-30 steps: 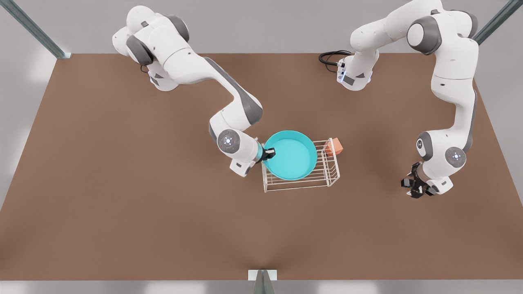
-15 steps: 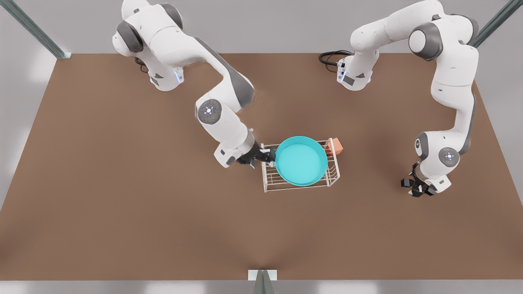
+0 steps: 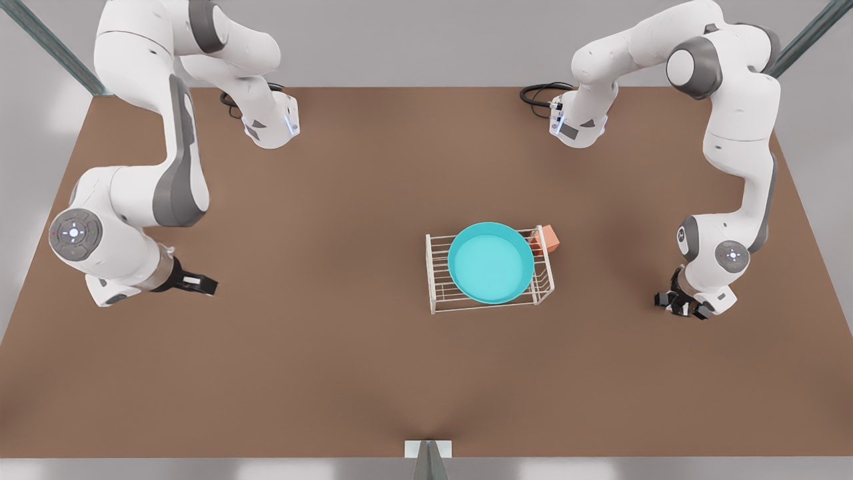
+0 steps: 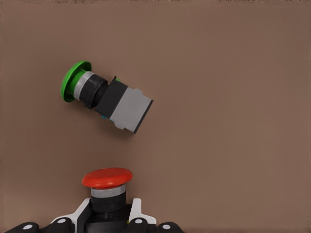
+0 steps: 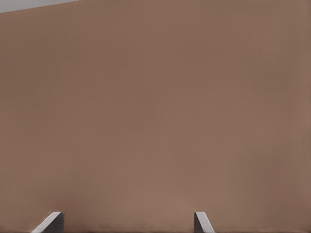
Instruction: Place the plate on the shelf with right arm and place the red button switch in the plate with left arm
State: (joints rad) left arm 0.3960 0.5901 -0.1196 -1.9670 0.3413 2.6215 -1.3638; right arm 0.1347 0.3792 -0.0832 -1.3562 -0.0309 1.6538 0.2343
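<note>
smooth round turquoise plate [image 3: 491, 262] on thin-barred white wire shelf [image 3: 440, 280], frame centre; right hand [image 3: 200, 285], centre-left, spread wide; left hand [image 3: 680, 303], centre-right, around boxy red-capped button switch [image 4: 107, 187], grip unclear.

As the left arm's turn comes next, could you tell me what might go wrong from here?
1. The green-capped switch lies on its side close to the red button switch under the left gripper; the grasp might knock it.
2. The plate rests on the thin bars of the shelf; a dropped switch or a bump on its rim might shift it. The right gripper waits open, well clear.
</note>
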